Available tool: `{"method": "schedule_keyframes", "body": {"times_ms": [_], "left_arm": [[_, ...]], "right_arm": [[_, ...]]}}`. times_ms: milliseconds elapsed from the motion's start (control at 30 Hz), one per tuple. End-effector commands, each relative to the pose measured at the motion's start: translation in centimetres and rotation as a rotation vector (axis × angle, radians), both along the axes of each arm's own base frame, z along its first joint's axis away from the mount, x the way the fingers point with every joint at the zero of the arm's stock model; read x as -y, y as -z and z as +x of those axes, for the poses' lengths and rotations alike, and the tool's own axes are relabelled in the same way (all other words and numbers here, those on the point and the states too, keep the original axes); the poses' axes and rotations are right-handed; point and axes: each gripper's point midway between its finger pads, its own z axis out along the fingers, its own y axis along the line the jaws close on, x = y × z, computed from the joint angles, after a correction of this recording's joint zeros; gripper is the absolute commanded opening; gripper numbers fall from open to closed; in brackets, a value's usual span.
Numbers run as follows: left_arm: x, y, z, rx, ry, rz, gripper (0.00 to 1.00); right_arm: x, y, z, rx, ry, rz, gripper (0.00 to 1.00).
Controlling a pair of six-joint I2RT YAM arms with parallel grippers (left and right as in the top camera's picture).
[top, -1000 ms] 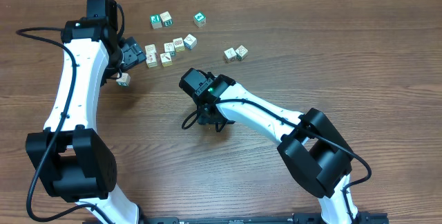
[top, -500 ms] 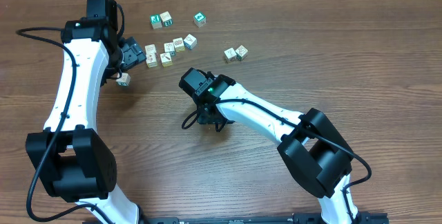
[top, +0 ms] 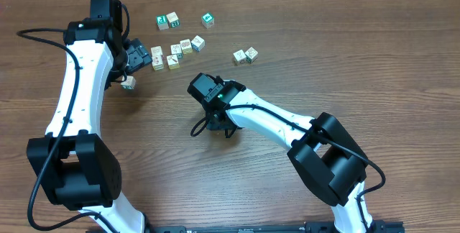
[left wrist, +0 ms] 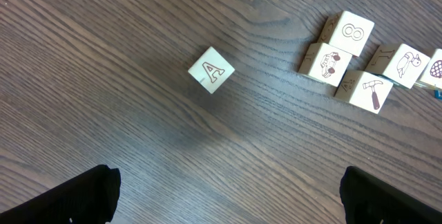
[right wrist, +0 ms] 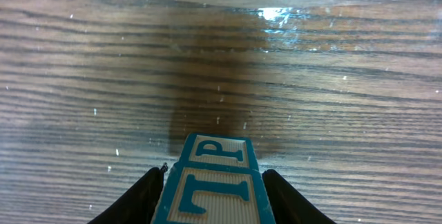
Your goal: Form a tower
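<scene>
Squarely between the right tool's (right wrist: 214,191) fingers (right wrist: 146,198), the tower (right wrist: 217,151), teal-lettered cubes reading T and P, not yet clamped, wood-grain table (right wrist: 83,79) beyond the tips, left tool (left wrist: 228,193) spread wide, lone A cube (left wrist: 211,70) ahead of it, cube cluster (left wrist: 349,51) off to one side.

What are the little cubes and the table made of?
The cubes look like wood: pale matte faces with printed pictures. So does the tower, with teal letters. The table is wood or wood-look laminate: dark grain lines, a shiny glint.
</scene>
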Motion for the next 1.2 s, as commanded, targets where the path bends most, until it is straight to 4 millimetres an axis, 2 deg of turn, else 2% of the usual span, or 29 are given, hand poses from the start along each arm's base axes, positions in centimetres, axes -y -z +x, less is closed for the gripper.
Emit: {"method": "schedule_keyframes", "body": {"times_ms": [0,167,467,600,867,1167], "left_arm": [[0.0,-1.0,0.2,0.028,0.013,0.004,1.0],[0.0,-1.0,0.2,0.028,0.013,0.004,1.0],[0.0,-1.0,0.2,0.028,0.013,0.004,0.99],[0.0,-1.0,0.2,0.028,0.013,0.004,1.0],[0.0,-1.0,0.2,0.027,0.013,0.004,1.0],[0.0,-1.0,0.2,0.028,0.013,0.004,1.0]], "right_arm": [[0.5,0.5,-0.3,-0.008,-0.038,-0.024,0.42],[0.5,0.5,-0.3,-0.01,-0.038,-0.022,0.4],[0.5,0.5,-0.3,-0.01,-0.058,-0.026,0.18],[0.3,-0.4,0.0,-0.005,-0.111,-0.038,0.08],[0.3,-1.1,0.4,0.008,-0.112,-0.049,0.08],[-0.7,-1.5,2.3,0.079,-0.063,0.005,0.08]]}}
